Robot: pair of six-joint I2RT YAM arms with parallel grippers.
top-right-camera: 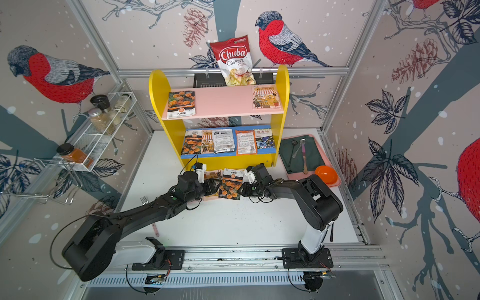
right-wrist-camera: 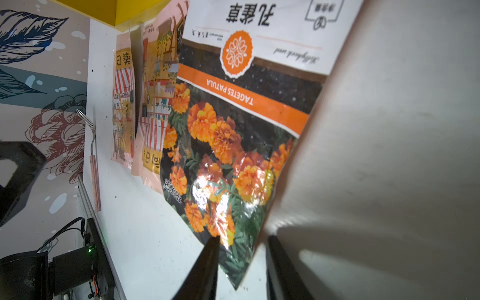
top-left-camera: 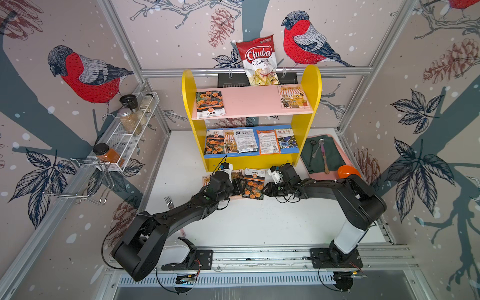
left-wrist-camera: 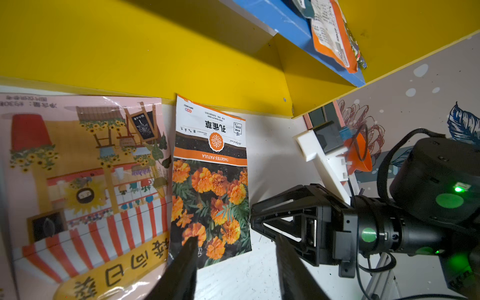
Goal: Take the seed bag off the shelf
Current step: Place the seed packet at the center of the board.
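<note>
A marigold seed bag (top-left-camera: 254, 184) (top-right-camera: 230, 184) lies on the white table in front of the shelf (top-left-camera: 188, 104), between my two grippers. My left gripper (top-left-camera: 237, 186) (left-wrist-camera: 235, 239) is open at the bag's (left-wrist-camera: 210, 181) left side, one fingertip over its near corner. From the right, my right gripper (top-left-camera: 265, 189) (right-wrist-camera: 242, 237) is open with the bag's (right-wrist-camera: 233, 130) corner loose between its fingers. Another marigold bag (top-left-camera: 210, 104) and a pink bag (top-left-camera: 293, 96) lie on the pink upper board. Several bags line the blue lower board (top-left-camera: 228, 155).
Two pink sunflower bags (left-wrist-camera: 85, 181) lie on the table left of the marigold bag. A fork (top-left-camera: 168, 202) lies near the left arm. At the right, a pink tray (top-left-camera: 337, 145) holds cutlery and an orange bowl (top-left-camera: 348, 171). A chips bag (top-left-camera: 258, 59) hangs behind the shelf, and a wire spice rack (top-left-camera: 130, 135) hangs on the left wall.
</note>
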